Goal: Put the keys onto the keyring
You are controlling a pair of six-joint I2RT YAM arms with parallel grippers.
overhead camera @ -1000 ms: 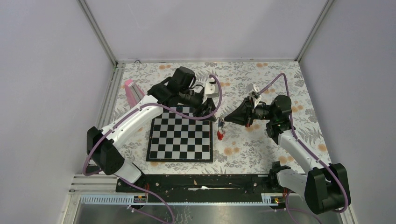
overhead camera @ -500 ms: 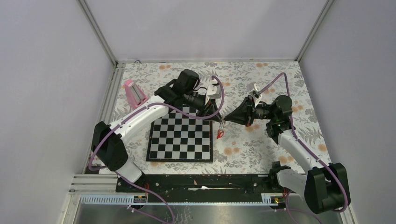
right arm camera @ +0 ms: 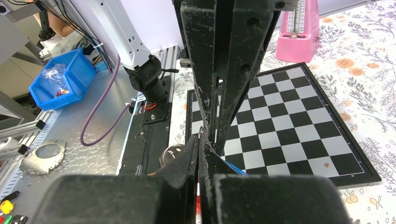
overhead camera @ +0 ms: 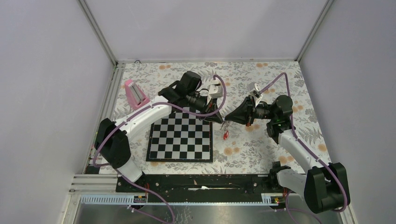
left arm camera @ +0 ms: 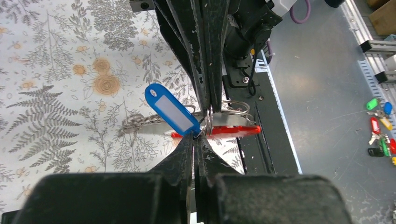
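Observation:
Both grippers meet tip to tip above the flowered cloth, just right of the chessboard [overhead camera: 180,137]. My left gripper [overhead camera: 222,121] [left arm camera: 196,136] is shut on the ring end of the blue-tagged key [left arm camera: 170,109]. My right gripper [overhead camera: 229,120] [right arm camera: 200,140] is shut on the keyring; a wire loop sticks out of its tips and red shows between its jaws. The keyring's thin ring [left arm camera: 236,106] and red fob [left arm camera: 233,130] show beside the left tips. The fob [overhead camera: 225,135] hangs below both grippers. In the right wrist view a ring [right arm camera: 172,156] and a sliver of blue tag [right arm camera: 232,167] flank the jaws.
A pink wedge-shaped block [overhead camera: 133,93] stands at the back left of the cloth. The black base rail [overhead camera: 201,182] runs along the near edge. Several loose coloured key tags [left arm camera: 380,126] lie on the metal bench, and a blue bin [right arm camera: 60,79] sits off the table.
My left arm swung right up to the right gripper and its jaws closed on the blue-tagged key. The hanging fob shifted slightly right. The right arm held still.

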